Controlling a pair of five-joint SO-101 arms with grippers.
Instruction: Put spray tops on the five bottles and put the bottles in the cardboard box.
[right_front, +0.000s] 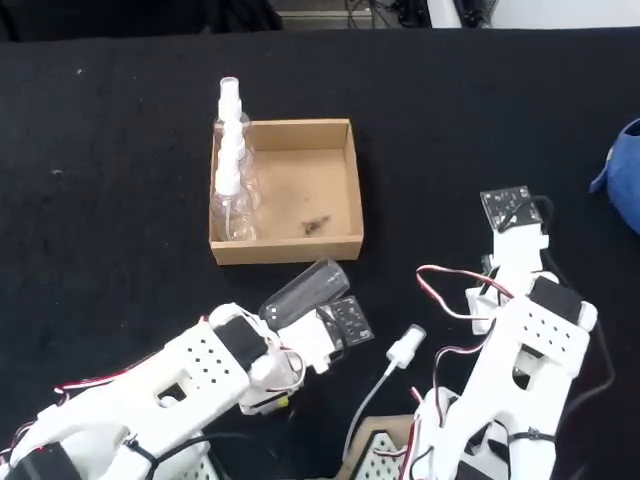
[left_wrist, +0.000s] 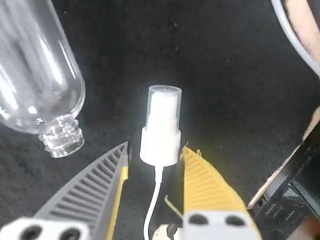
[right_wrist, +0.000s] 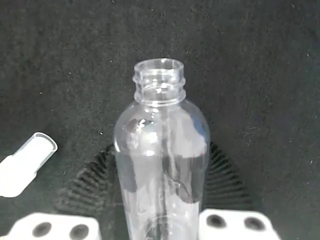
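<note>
A clear bottle without a top lies in my right gripper, which is shut on its body, open neck pointing away. In the high view that gripper belongs to the arm at lower right; another bottle lies just in front of the cardboard box. A white spray top with its thin tube lies on the black table. My left gripper is open, a grey and a yellow finger on either side of its collar. The spray top is right of the lying bottle. A row of capped bottles stands along the box's left wall.
The right arm stands folded at lower right, a small circuit board at its far end and red-white wires beside it. A blue object pokes in at the right edge. The box's right half is bare cardboard.
</note>
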